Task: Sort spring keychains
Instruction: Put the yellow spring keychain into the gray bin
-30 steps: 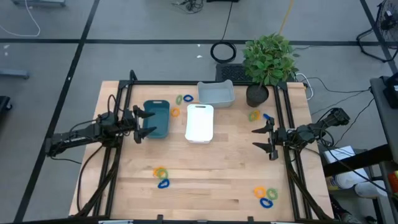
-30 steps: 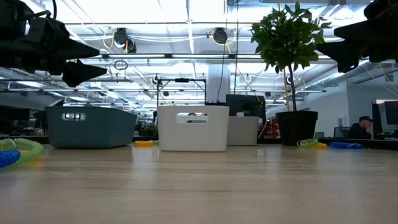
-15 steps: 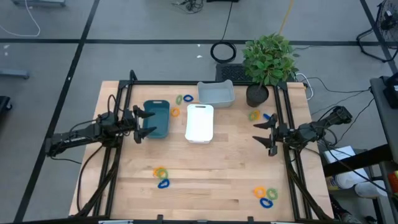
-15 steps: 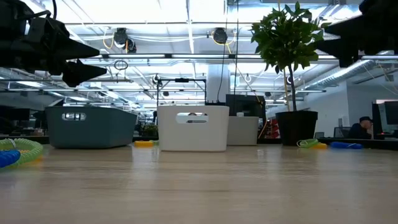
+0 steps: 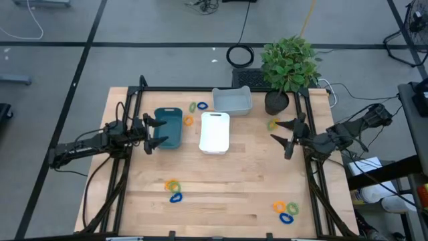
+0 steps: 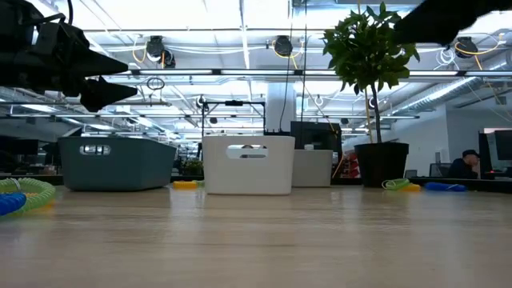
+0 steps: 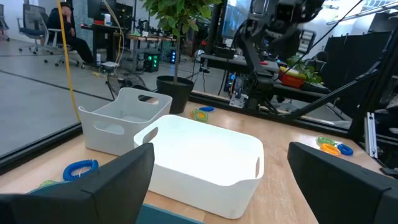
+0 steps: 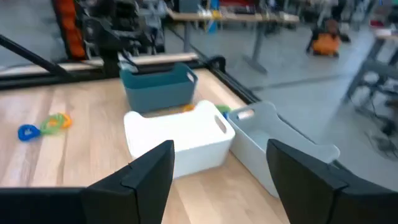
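- The left claw (image 5: 156, 132) hangs over the desk (image 5: 234, 187), fingers apart, nothing in it.
- The teal tray (image 5: 168, 127) is right in front of it, then the white tray (image 5: 215, 132) and the grey tray (image 5: 232, 100).
- The right claw (image 5: 289, 138) is also spread and empty, near the potted plant (image 5: 287, 63).
- The spring keychains (image 5: 173, 189) lie in small bunches, most of them well apart from both claws.
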Robot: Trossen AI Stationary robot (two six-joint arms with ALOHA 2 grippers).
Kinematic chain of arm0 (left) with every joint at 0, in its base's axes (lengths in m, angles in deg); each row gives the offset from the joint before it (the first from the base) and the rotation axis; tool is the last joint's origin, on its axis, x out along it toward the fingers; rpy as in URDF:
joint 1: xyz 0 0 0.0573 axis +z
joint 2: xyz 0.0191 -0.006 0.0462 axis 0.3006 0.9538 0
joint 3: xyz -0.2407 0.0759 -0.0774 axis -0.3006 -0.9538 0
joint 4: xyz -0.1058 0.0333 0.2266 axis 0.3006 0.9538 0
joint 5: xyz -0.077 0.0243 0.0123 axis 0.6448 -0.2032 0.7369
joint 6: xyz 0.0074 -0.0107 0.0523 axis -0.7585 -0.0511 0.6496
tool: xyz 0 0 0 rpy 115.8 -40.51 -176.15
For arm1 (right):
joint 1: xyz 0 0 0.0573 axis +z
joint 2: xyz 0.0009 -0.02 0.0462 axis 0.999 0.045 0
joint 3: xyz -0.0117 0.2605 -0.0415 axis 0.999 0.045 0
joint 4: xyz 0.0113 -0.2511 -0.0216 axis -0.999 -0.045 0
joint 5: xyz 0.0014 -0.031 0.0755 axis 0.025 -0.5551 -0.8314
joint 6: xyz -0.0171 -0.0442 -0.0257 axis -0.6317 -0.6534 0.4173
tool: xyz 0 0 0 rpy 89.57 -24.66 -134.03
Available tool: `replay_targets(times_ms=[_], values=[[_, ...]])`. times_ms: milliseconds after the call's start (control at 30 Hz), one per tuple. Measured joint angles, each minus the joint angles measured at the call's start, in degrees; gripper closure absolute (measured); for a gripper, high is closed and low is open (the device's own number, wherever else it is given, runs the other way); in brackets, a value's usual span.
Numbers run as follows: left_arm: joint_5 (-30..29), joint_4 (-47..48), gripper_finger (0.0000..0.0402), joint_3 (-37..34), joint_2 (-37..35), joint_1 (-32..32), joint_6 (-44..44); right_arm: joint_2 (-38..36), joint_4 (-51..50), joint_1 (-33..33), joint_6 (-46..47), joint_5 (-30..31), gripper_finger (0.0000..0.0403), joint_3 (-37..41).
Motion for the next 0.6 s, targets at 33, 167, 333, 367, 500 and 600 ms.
replay_targets(times_ms=[33,167,333,367,500,600], values=[[0.00,0.00,0.0023,-0.01,0.01,0.01,0.00,1.85,-2.82,0.01,2.07,-0.12,0.0161,-2.54],[0.00,0.00,0.0023,0.00,-0.01,0.01,-0.01,8.44,-14.64,0.01,11.86,-1.38,0.0161,-11.43],[0.00,0.00,0.0023,0.01,0.01,0.01,-0.01,15.27,-25.73,0.02,20.93,-9.08,0.0161,-20.06],[0.00,0.00,0.0023,-0.01,-0.01,0.02,-0.02,16.57,-27.47,0.00,21.79,-11.03,0.0161,-21.61],[0.00,0.00,0.0023,0.00,0.00,0.01,-0.02,21.34,-34.83,0.02,23.55,-19.01,0.0161,-27.23],[0.00,0.00,0.0023,-0.01,0.00,0.00,0.00,24.66,-41.09,0.01,24.34,-25.39,0.0161,-31.13]])
